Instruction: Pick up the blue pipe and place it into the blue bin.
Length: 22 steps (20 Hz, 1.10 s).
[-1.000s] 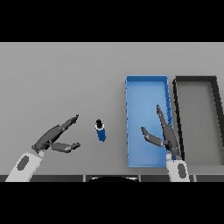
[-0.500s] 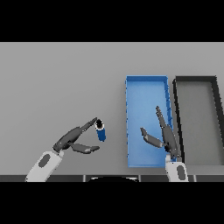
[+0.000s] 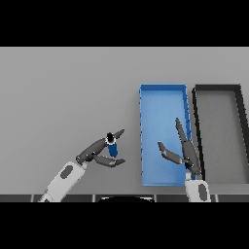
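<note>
- Two bins stand side by side on the grey table, right of centre, long sides just beside each other.
- The blue bin is the left of the two; its floor is bare apart from the right hand above it, and nothing lies inside.
- The black bin is the right one, with a grey floor and dark walls; nothing shows in it.
- One pipe is in view: a short blue piece with a dark cap at its top end, standing about upright on the table, left of the blue bin and apart from it.
- The left hand reaches in from the lower left; its fingers lie along the pipe's far side and its thumb along the near side, so the pipe sits between them. The hand is still open around the pipe and has not yet closed on it.
- The right hand hangs over the near right part of the blue bin, fingers straight and pointing away from the robot, thumb spread out to the left; it holds nothing.
- Count: two bins, one pipe, two hands.
</note>
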Motion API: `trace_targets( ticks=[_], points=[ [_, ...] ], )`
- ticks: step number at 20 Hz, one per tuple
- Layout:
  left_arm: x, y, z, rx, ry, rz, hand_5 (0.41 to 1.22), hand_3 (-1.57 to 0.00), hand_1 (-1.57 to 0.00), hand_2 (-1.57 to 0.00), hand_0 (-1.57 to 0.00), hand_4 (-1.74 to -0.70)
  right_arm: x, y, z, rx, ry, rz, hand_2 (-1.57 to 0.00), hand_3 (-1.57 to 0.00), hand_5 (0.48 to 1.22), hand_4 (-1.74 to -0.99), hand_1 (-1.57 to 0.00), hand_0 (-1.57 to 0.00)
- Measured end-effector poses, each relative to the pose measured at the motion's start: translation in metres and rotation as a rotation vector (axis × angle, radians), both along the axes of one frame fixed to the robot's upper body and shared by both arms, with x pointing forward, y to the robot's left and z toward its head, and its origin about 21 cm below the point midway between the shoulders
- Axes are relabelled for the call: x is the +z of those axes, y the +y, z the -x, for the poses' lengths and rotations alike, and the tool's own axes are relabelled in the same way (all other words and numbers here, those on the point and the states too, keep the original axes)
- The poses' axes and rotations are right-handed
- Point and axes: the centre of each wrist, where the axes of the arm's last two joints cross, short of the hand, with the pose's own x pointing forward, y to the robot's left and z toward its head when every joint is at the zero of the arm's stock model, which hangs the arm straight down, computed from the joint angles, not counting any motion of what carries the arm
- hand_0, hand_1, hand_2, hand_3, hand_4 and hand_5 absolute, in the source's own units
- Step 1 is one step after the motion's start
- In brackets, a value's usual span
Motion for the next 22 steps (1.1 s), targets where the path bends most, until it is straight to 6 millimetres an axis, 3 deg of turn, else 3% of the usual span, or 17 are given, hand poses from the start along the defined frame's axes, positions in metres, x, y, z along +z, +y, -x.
trace_targets(
  ticks=[3,5,6,8,11,16,22],
  points=[
    [0.000,-0.007,-0.008,0.006,-0.009,0.062,0.585,-0.04,-0.04,-0.11,0.00,-1.27,0.000,-0.005,0.001,-0.002,0.005,-0.004,0.00,0.00,0.603,-1.196,0.00,0.00],
    [-0.006,-0.012,-0.005,0.032,0.008,0.081,0.651,-0.22,-0.26,-0.36,-0.10,-1.32,0.000,-0.002,0.004,-0.006,0.006,0.001,0.00,0.00,0.605,-1.198,0.00,0.00],
    [-0.006,-0.016,-0.003,0.036,0.012,0.094,0.765,-0.49,-0.46,-0.54,-0.29,-1.34,0.000,-0.002,0.005,-0.006,0.005,-0.010,0.00,0.00,0.605,-1.199,0.00,0.00],
    [-0.007,-0.021,0.000,0.057,0.041,0.126,0.929,-0.88,-0.86,-0.90,-0.72,-1.48,-0.002,-0.003,0.003,-0.007,0.004,-0.010,0.00,0.00,0.604,-1.198,0.00,0.00],
    [-0.006,-0.027,0.006,0.008,0.020,0.120,1.072,-1.17,-1.20,-1.23,-1.13,-1.60,-0.001,-0.003,0.003,-0.001,0.004,-0.021,0.00,0.00,0.604,-1.198,0.00,0.00],
    [-0.007,-0.033,0.006,0.007,-0.042,0.149,1.172,-1.38,-1.45,-1.46,-1.43,-1.69,-0.002,-0.003,0.002,0.006,0.009,-0.024,0.00,0.00,0.601,-1.189,0.00,0.00],
    [0.029,-0.050,0.008,-0.004,-0.133,0.276,1.208,-1.46,-1.54,-1.54,-1.53,-1.73,-0.005,-0.005,0.000,-0.001,0.003,0.006,0.00,0.00,0.603,-1.172,0.00,0.00]
  ],
)
